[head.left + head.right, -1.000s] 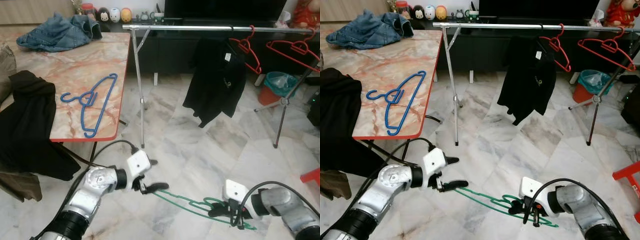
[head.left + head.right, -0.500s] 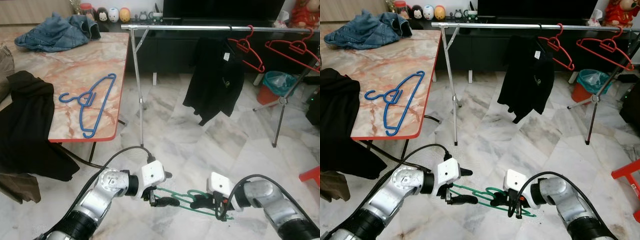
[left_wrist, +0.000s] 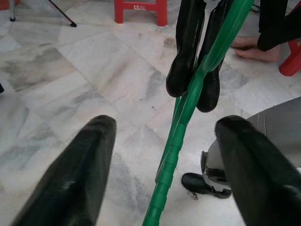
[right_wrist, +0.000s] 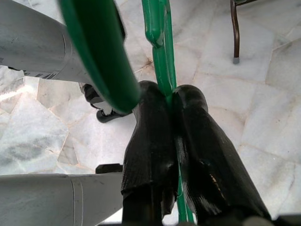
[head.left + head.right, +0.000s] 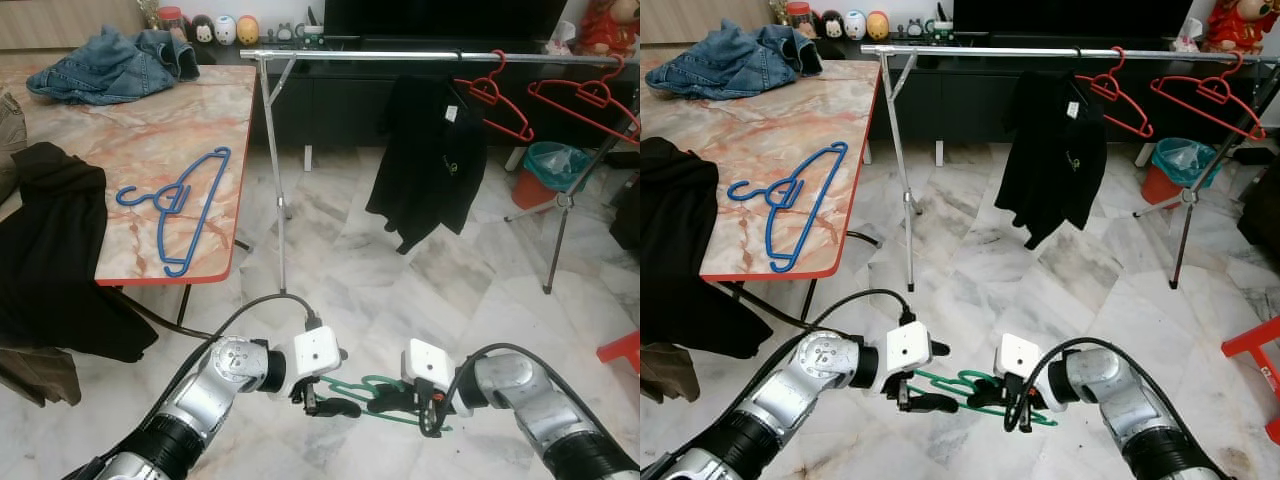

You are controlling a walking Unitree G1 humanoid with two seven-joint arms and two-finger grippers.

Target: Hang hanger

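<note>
Room: pale marble floor [image 5: 420, 270], a marble-patterned worktop [image 5: 130, 140] with a red edge on the robot's left, and a steel clothes rail [image 5: 420, 55] across the back.
Head views, worktop: a blue hanger [image 5: 180, 205] lies flat near the front edge; a denim garment [image 5: 115, 62] is heaped at the far end; a black garment [image 5: 50, 250] drapes over the near left side.
Head views, rail: a black shirt [image 5: 432, 160] hangs near the middle, with two red hangers [image 5: 490, 95] to its right; a teal bin [image 5: 550, 165] stands on the floor beyond.
Head views, arms: both silver arms reach low in front of the robot. The green hanger [image 5: 960, 385] is held off the floor between them, lying nearly level. The right gripper [image 5: 1012, 410] grips it at its right part. The left gripper [image 5: 915, 395] sits at the hanger's left end.
Left wrist view: the left jaws stand wide apart, with the green hanger's bar running between the two black fingers [image 3: 75, 179] without touching either. Beyond, the right gripper's fingers pinch the same bar. A red stool [image 3: 138, 7] and a person's bare foot [image 3: 249, 44] are on the floor further off.
Right wrist view: the right jaws are clamped tight on the thin green bar, and the hanger's curved hook passes close over them. The robot base's silver casing [image 4: 33, 37] lies beyond.
</note>
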